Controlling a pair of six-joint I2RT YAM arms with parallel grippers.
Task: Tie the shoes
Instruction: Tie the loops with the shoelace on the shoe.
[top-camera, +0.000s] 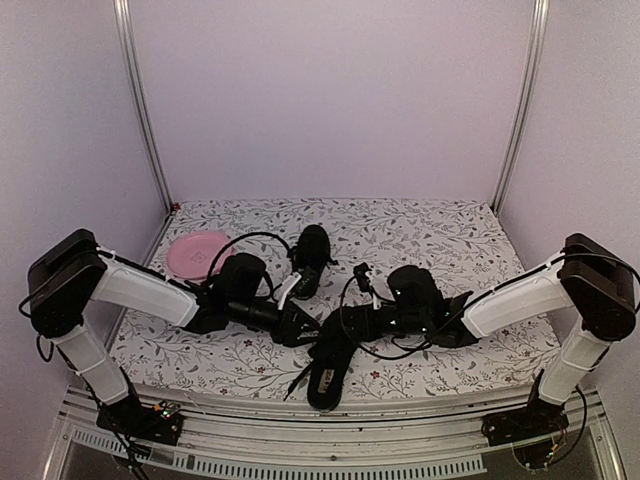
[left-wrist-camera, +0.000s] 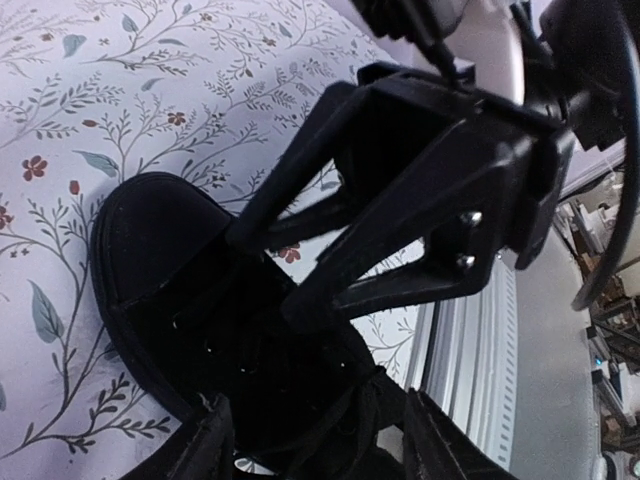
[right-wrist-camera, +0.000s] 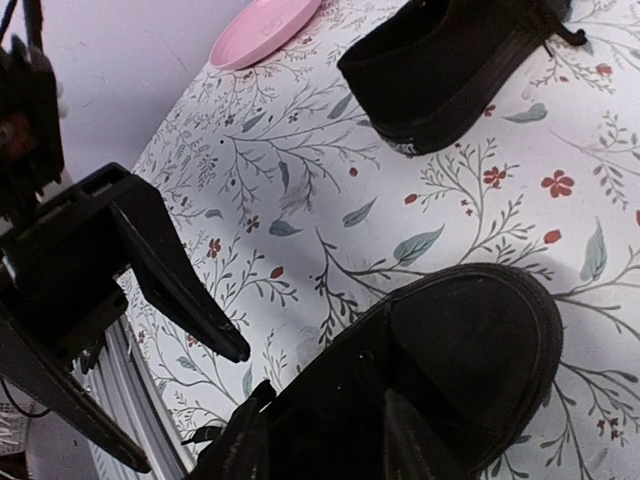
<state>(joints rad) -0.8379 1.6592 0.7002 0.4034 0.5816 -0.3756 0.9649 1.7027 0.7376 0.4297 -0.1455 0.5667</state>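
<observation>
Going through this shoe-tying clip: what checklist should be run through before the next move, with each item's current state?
1. Both grippers at the near shoe: ok.
2. Left gripper open: ok, its fingers straddle the shoe.
3. Right gripper open: ok, its fingers are spread over the shoe.
4. Lace held by either gripper: no, both are open.
5. Far shoe apart from the near shoe: ok, bare cloth shows between them in the right wrist view.
6. Plate out of the working area: ok, it sits at the far left.
</observation>
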